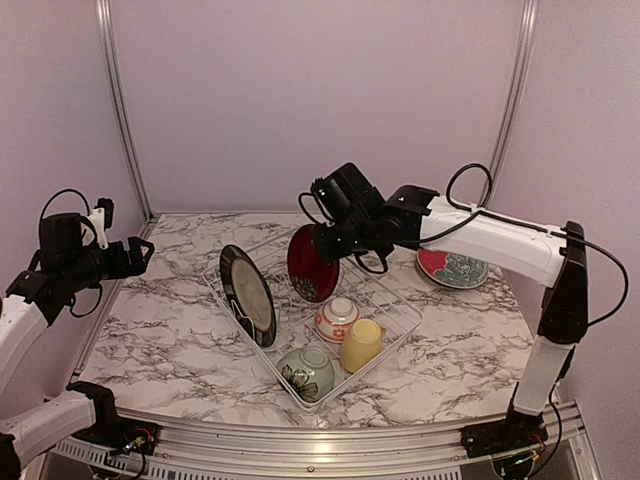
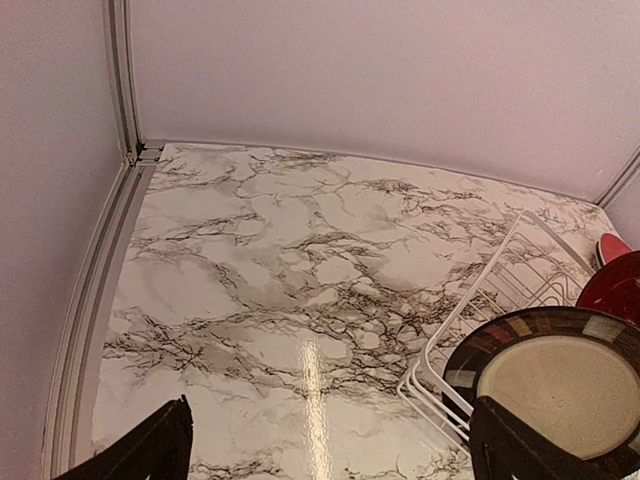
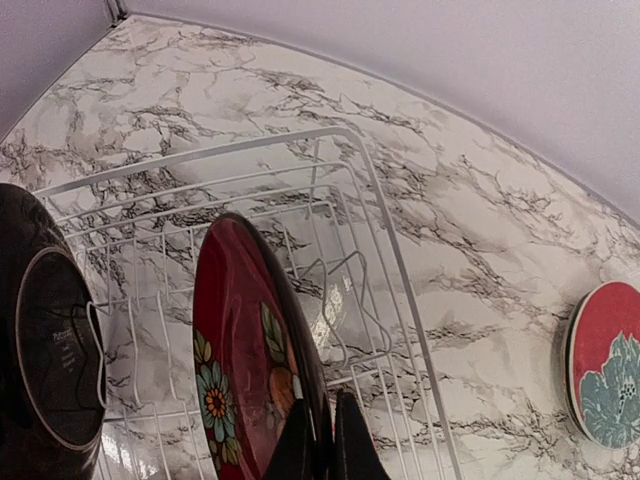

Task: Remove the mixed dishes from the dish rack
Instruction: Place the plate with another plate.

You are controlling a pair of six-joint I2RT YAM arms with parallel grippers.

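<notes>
The white wire dish rack [image 1: 401,336] lies mid-table. My right gripper [image 1: 328,240] is shut on the top rim of a dark red flowered plate [image 1: 310,265], held upright over the rack's far part; the wrist view shows the fingers [image 3: 300,440] pinching its edge [image 3: 240,350]. A black-rimmed plate [image 1: 248,295] stands upright in the rack's left side. A small red-patterned bowl [image 1: 337,318], a yellow cup [image 1: 361,344] and a green flowered bowl [image 1: 306,371] sit at its near end. My left gripper [image 1: 140,255] is open and empty, hovering left of the rack.
A red-and-teal plate [image 1: 452,268] lies flat on the marble table right of the rack, also in the right wrist view [image 3: 605,365]. The left wrist view shows the rack's corner [image 2: 470,300] and the black-rimmed plate [image 2: 560,380]. Walls and metal rails enclose the table.
</notes>
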